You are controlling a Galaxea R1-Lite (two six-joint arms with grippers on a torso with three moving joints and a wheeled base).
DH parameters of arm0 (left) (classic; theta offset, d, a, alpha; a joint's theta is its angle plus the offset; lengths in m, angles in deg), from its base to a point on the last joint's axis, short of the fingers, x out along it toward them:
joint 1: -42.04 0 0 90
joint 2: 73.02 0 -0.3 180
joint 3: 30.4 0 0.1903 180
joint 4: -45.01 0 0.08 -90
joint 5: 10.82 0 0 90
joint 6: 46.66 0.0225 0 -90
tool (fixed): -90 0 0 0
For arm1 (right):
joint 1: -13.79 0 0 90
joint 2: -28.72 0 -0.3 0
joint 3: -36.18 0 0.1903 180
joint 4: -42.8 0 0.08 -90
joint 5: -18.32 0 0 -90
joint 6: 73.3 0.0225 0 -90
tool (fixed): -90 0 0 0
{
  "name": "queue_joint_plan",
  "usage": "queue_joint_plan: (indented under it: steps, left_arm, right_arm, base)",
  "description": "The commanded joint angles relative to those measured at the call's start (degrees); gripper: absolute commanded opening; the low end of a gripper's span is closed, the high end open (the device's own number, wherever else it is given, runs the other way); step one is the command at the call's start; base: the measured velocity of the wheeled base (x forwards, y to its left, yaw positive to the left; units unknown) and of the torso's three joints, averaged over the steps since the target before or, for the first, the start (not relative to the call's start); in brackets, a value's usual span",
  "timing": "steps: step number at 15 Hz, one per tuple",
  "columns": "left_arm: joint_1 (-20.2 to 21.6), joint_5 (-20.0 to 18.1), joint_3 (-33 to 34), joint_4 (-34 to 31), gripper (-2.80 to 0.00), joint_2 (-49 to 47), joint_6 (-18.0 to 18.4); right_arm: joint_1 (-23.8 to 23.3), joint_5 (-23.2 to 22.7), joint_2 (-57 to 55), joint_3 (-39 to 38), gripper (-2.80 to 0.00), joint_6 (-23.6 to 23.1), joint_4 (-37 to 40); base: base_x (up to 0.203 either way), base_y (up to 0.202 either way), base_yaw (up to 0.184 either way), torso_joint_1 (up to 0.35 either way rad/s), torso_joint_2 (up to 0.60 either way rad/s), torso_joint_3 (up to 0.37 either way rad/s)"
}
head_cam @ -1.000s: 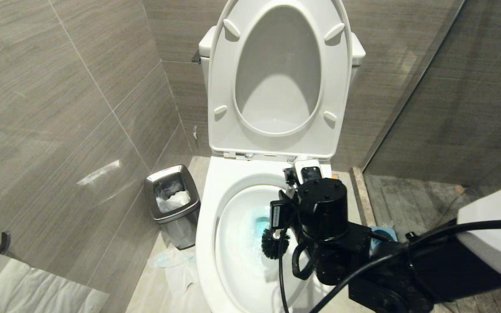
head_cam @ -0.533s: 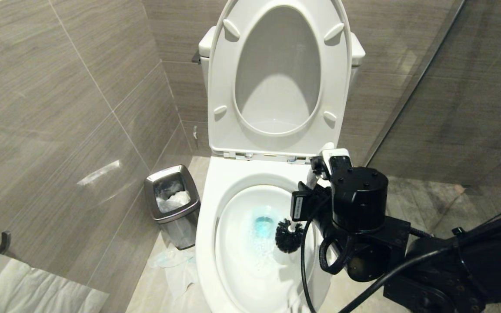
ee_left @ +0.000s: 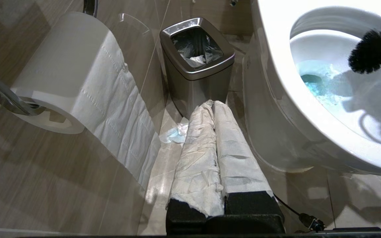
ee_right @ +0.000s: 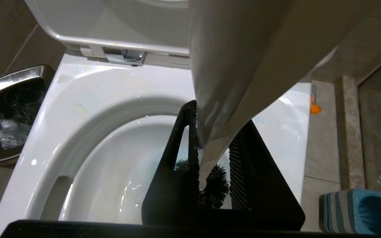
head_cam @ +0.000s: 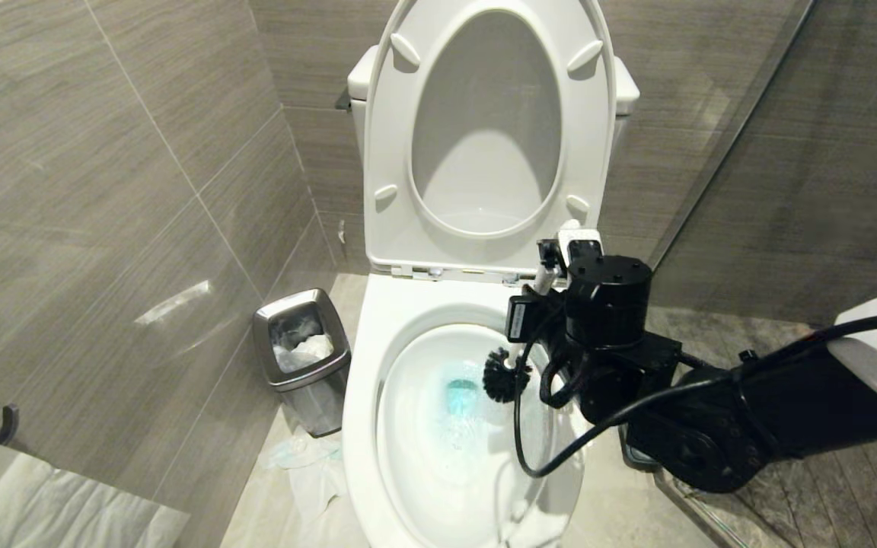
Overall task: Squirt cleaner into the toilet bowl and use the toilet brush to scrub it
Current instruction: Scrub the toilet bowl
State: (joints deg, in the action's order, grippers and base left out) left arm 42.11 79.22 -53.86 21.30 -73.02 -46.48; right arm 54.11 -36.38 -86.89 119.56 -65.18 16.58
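Note:
The white toilet bowl (head_cam: 366, 365) stands open, seat and lid raised against the tank. Teal-blue cleaner (head_cam: 460, 396) pools in the water at the basin's bottom. My right gripper (head_cam: 549, 270) hangs over the bowl's back right rim, shut on the toilet brush's white handle (ee_right: 210, 145). The black bristle head (head_cam: 505, 374) sits against the basin's right inner wall, just beside the cleaner. In the right wrist view the gripper (ee_right: 218, 115) clamps the handle and the bristles (ee_right: 215, 188) show below. My left gripper (ee_left: 213, 105), its fingers wrapped in white tissue, is shut and parked low to the bowl's left.
A steel waste bin (head_cam: 301, 350) stands on the floor left of the toilet, with crumpled tissue (head_cam: 294, 457) by it. A toilet paper roll (ee_left: 71, 72) hangs on the left wall. The blue-and-grey brush holder (ee_right: 359, 211) sits on the floor to the right, near the glass partition (head_cam: 720, 144).
My right arm has swung right and then toward the back of the bowl. The brush head has shifted a little from the basin's middle up toward the right back wall.

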Motion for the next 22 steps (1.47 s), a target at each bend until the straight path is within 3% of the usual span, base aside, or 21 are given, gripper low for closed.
queue_joint_plan:
  steps: [1,9,18,22]
  left_arm:
    - [0.0,0.0,0.0,0.0,-2.80,0.0,0.0]
    - [0.0,0.0,0.0,0.0,-2.80,0.0,0.0]
    - [0.0,0.0,0.0,0.0,-2.80,0.0,0.1]
    - [0.0,0.0,0.0,0.0,-2.80,0.0,0.0]
  right_arm:
    - [-0.3,-0.3,-4.0,5.3,-2.80,0.0,1.5]
    - [3.9,-0.7,-9.8,23.1,-2.80,0.4,12.7]
    - [9.6,-0.6,-10.5,22.2,-2.80,1.4,13.1]
    - [12.4,-0.6,-6.9,14.1,-2.80,2.8,13.2]
  base:
    - [0.000,0.000,0.000,0.000,0.00,0.000]
    - [0.000,0.000,0.000,0.000,0.00,0.000]
    - [0.000,0.000,0.000,0.000,0.00,0.000]
    - [0.000,0.000,0.000,0.000,0.00,0.000]
